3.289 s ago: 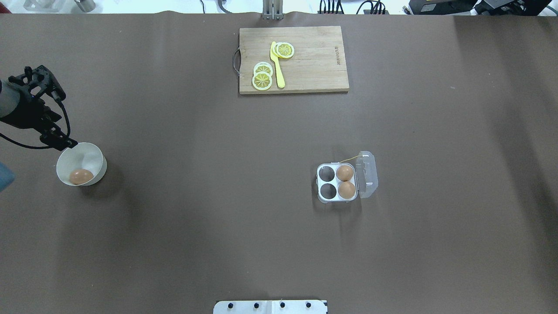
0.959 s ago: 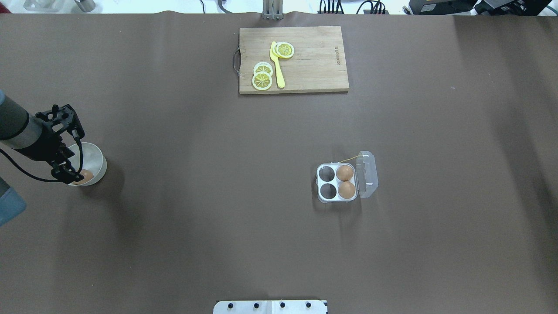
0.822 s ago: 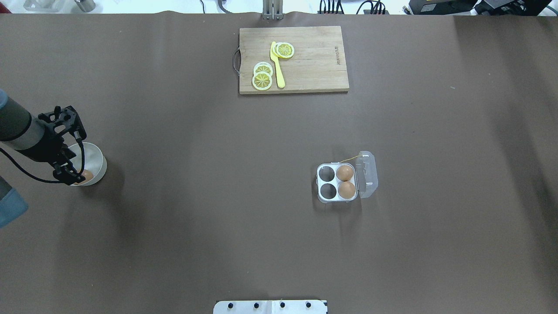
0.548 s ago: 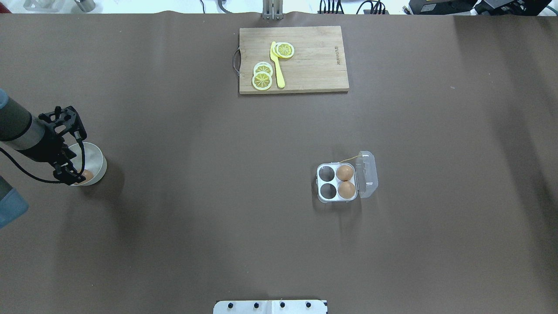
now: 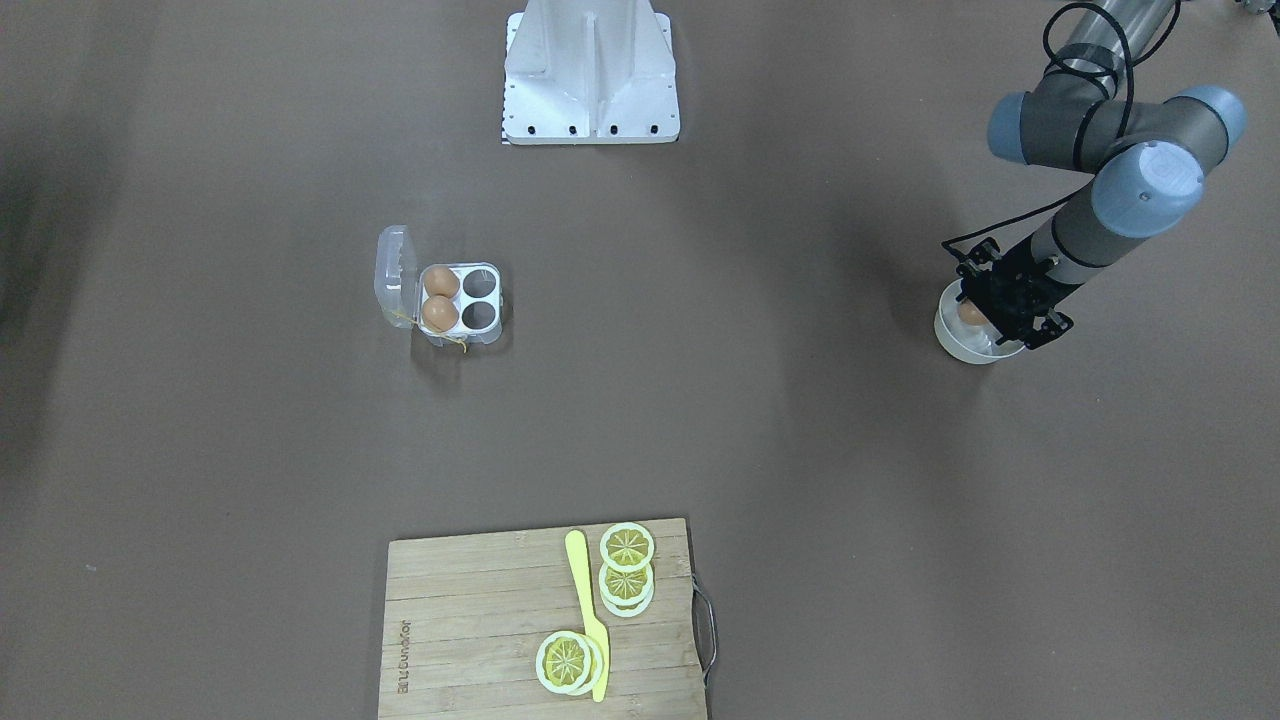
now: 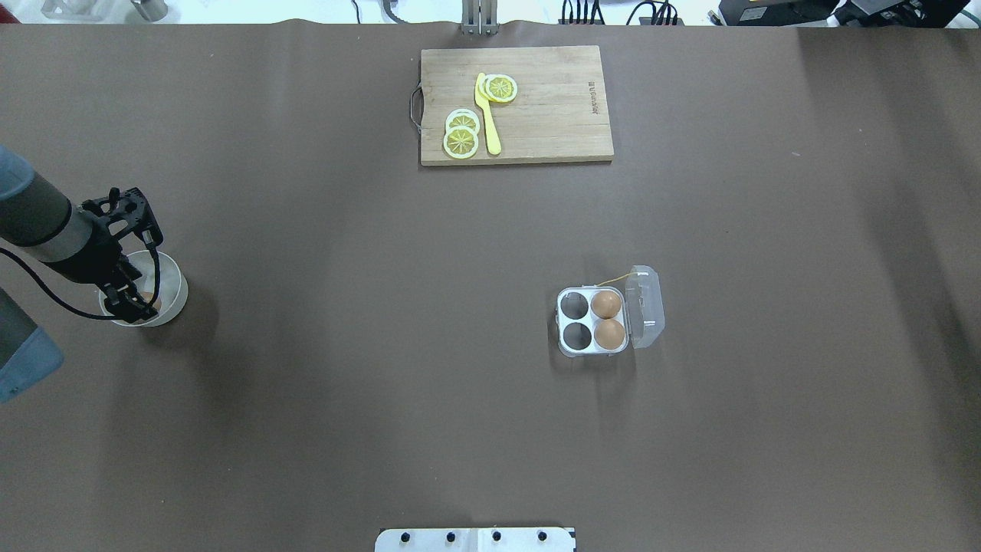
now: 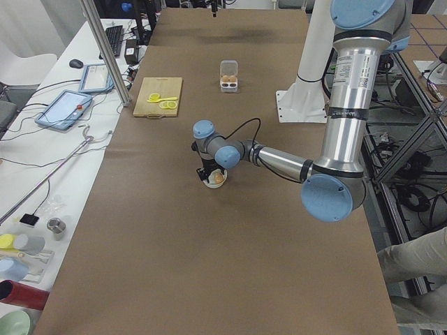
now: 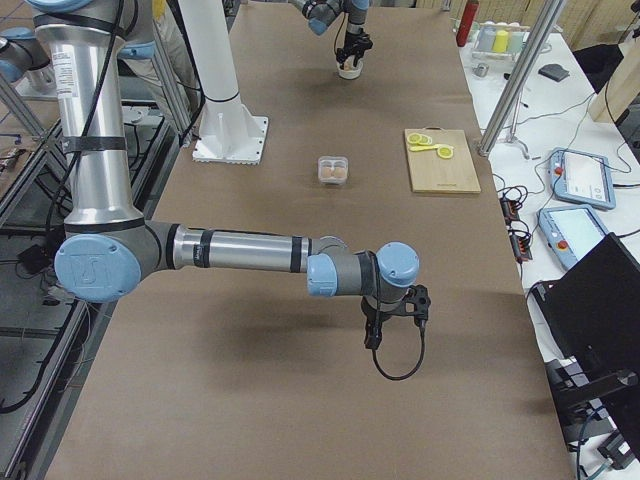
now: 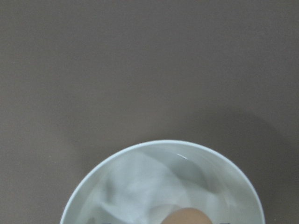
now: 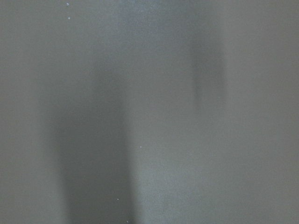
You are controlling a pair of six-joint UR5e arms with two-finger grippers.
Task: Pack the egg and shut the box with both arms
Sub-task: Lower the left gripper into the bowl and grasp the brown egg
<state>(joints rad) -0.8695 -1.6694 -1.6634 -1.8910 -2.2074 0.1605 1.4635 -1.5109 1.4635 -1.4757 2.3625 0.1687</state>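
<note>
A brown egg (image 5: pixel 968 313) lies in a white bowl (image 5: pixel 962 345) at the table's far left; the overhead view shows only a sliver of the egg (image 6: pixel 147 299). My left gripper (image 6: pixel 135 305) reaches down into the bowl and is starting to close around the egg, whose top shows at the bottom edge of the left wrist view (image 9: pixel 187 216). The clear box (image 6: pixel 592 323) stands right of centre with its lid (image 6: pixel 644 307) open. It holds two eggs (image 6: pixel 606 304) in its right cells; the left cells are empty. My right gripper (image 8: pixel 374 338) shows only in the exterior right view; it is open and empty.
A wooden cutting board (image 6: pixel 516 104) with lemon slices (image 6: pixel 461 138) and a yellow knife (image 6: pixel 487 115) lies at the table's far edge. The white mounting stand (image 5: pixel 590 75) is at the near edge. The right wrist view shows only bare brown table (image 10: pixel 149 112).
My left arm came down from behind the bowl and put its gripper in at the egg. In the last half second the gripper shifted slightly right, and the egg is now mostly hidden.
</note>
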